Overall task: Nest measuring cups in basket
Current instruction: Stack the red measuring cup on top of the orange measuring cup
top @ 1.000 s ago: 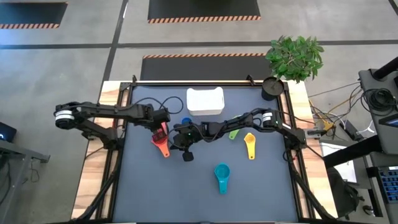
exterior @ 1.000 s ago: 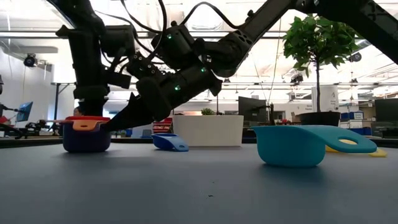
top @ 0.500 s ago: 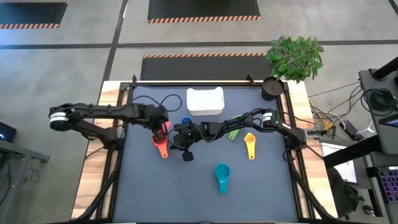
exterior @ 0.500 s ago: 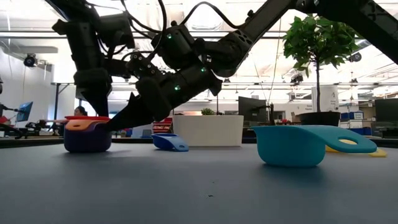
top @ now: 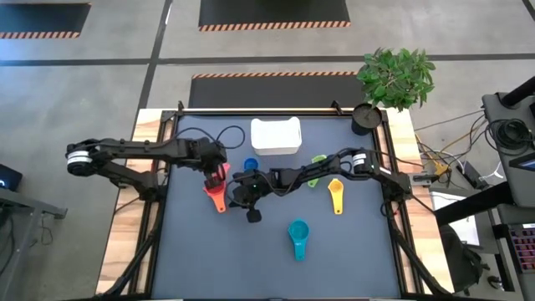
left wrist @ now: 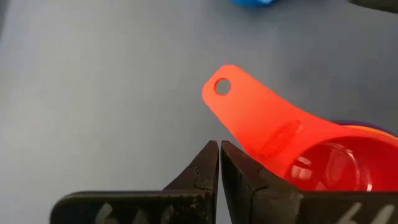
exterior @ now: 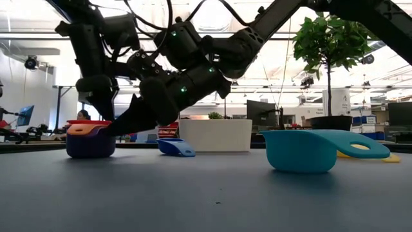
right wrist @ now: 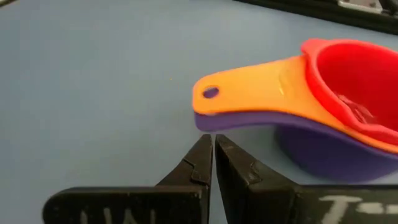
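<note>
A stack of three measuring cups [top: 216, 190] stands on the table: purple at the bottom, orange in the middle, red on top [exterior: 90, 138]. My left gripper [top: 220, 173] hovers over it, shut, its tips [left wrist: 219, 144] beside the red handle [left wrist: 249, 115]. My right gripper [right wrist: 213, 140] is shut too, slanting down toward the stack from the table's right [exterior: 111, 131], just short of the orange and purple handle ends [right wrist: 208, 106]. The blue cup [top: 250, 165], green cup [top: 314, 178], yellow cup [top: 335, 195] and teal cup [top: 298, 237] lie apart on the table. The white basket [top: 276, 135] stands at the far side. My left gripper's shut fingers [left wrist: 249, 177] stand close beside the red cup's handle, coming from above. I cannot tell whether they touch it. My right gripper touches nothing: a strip of table shows between its tips and the handle ends.
A potted plant [top: 398, 75] stands at the far right corner. The right arm [top: 292, 174] lies across the middle of the table, over the green cup. Free room lies along the near edge on either side of the teal cup.
My left gripper has lifted a little off the top of the stack, tipped, and shifted slightly toward the table's left. The stack has stayed in place. My right gripper has hardly moved.
</note>
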You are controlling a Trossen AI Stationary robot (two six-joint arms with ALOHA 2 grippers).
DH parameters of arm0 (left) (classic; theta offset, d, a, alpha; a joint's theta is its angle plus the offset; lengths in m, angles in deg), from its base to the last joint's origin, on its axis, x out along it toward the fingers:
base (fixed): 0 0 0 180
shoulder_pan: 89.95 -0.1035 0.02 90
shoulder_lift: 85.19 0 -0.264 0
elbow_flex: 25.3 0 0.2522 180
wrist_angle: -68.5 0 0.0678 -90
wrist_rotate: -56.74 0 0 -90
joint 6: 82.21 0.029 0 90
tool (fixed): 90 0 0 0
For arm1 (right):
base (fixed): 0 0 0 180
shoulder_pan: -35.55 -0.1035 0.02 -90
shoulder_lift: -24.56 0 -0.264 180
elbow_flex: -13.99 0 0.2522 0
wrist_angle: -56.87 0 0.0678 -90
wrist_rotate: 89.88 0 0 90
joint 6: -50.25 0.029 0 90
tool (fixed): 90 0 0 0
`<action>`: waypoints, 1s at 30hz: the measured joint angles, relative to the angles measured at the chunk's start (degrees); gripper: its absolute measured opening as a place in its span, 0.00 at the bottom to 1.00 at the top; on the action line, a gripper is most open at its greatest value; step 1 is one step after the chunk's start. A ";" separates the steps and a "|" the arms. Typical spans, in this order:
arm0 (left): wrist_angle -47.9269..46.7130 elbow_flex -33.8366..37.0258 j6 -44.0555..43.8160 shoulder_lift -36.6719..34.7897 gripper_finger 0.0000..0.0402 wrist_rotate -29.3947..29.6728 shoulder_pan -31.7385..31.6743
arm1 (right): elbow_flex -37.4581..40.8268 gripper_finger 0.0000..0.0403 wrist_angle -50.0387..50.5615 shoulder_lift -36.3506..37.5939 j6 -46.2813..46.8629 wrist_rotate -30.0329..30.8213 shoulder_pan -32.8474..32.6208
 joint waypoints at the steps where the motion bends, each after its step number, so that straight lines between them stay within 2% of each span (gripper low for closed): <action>1: 0.02 0.01 0.00 0.32 0.00 0.06 -0.02 | 0.00 0.02 -0.22 -0.10 0.02 0.04 -0.08; 9: 0.77 -0.13 -0.08 0.63 0.00 -0.56 0.02 | -0.22 0.02 -1.54 -0.52 0.27 0.39 -0.06; 16: -11.19 -7.51 -5.28 -3.68 0.00 -0.21 2.48 | -0.22 0.02 2.95 0.92 -2.08 0.41 0.93; 21: -12.92 -8.79 -11.26 -10.73 0.00 -0.01 10.80 | -0.22 0.02 8.92 3.46 -3.44 0.79 2.48; 26: -10.32 -4.56 -21.20 -15.41 0.00 0.09 22.57 | -0.20 0.02 11.24 4.09 -4.52 0.96 3.68; 30: -7.27 -0.77 -28.68 -15.58 0.00 0.02 32.11 | -0.21 0.02 12.53 5.15 -6.78 2.39 4.78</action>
